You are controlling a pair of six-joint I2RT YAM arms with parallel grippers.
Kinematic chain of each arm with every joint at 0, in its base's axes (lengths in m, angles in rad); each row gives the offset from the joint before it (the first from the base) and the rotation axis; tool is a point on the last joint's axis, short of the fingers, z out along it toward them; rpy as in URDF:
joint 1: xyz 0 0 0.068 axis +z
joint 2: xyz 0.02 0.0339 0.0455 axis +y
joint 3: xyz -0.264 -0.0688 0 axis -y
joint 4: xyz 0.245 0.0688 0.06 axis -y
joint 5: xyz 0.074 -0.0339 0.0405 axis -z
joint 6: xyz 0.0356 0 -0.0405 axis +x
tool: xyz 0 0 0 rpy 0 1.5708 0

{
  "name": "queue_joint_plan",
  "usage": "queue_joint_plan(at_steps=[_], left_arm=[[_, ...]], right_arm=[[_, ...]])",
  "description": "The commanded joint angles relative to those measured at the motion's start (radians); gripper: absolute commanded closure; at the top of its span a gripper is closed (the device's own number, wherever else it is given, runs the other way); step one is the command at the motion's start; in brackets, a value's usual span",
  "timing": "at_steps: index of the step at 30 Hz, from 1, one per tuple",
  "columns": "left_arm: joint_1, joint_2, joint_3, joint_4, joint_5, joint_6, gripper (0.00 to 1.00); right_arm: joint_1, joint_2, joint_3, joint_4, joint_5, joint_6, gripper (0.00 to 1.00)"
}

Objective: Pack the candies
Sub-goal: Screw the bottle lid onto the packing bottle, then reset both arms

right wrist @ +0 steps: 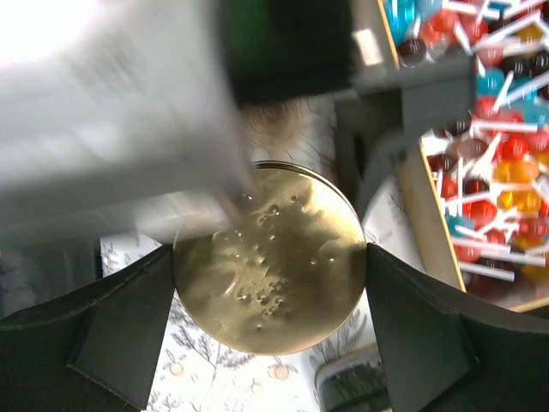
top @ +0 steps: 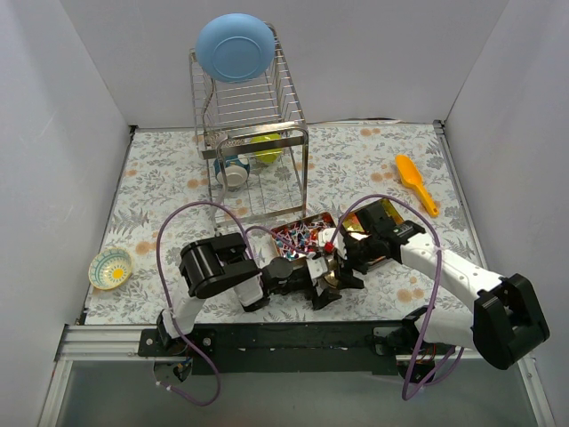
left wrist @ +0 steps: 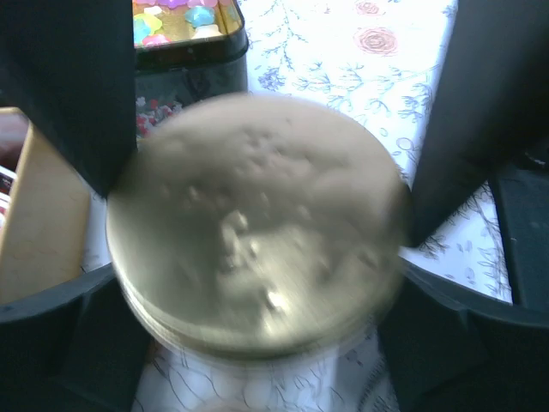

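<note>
A round gold lid sits on what looks like a clear jar, which stands on the flowered cloth near the table's front. My right gripper is shut on the lid, with a finger against each side. My left gripper has the same lidded jar between its fingers, and that view is blurred. In the top view both grippers, left and right, meet at the jar. Candies on white sticks, red, blue and orange, fill an open box beside them and also show in the right wrist view. Pastel candies lie in a dark tin.
A wire dish rack with a blue bowl on top stands behind the box. An orange scoop lies at the back right. A small patterned bowl sits at the left edge. White walls enclose the table.
</note>
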Motion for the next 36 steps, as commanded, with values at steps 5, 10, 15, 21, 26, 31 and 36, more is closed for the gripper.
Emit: queue_joint_plan(at_steps=[5,10,15,21,26,31,36], left_arm=[[-0.008,-0.167,-0.039,-0.294,0.082,-0.048,0.02],[-0.014,-0.276,-0.058,-0.438,0.116,-0.058,0.02],[-0.022,-0.429,-0.088,-0.563,0.158,-0.066,0.02],[-0.022,-0.595,-0.046,-0.81,0.113,-0.043,0.02],[-0.017,-0.69,-0.037,-1.008,0.072,-0.029,0.02],[-0.017,-0.868,-0.057,-1.109,0.036,-0.048,0.02],[0.006,-1.032,0.05,-1.302,-0.022,-0.023,0.02]], right_arm=[[-0.021,0.003,-0.032,-0.072,0.164,0.039,0.06],[-0.021,0.001,0.023,-0.117,0.157,-0.015,0.02],[-0.021,-0.028,0.141,-0.177,0.135,0.015,0.02],[-0.029,-0.071,0.275,-0.22,0.135,0.116,0.02],[-0.036,-0.117,0.3,-0.22,0.156,0.19,0.02],[-0.044,-0.18,0.289,-0.199,0.265,0.282,0.02],[-0.243,-0.181,0.356,-0.165,0.457,0.487,0.02]])
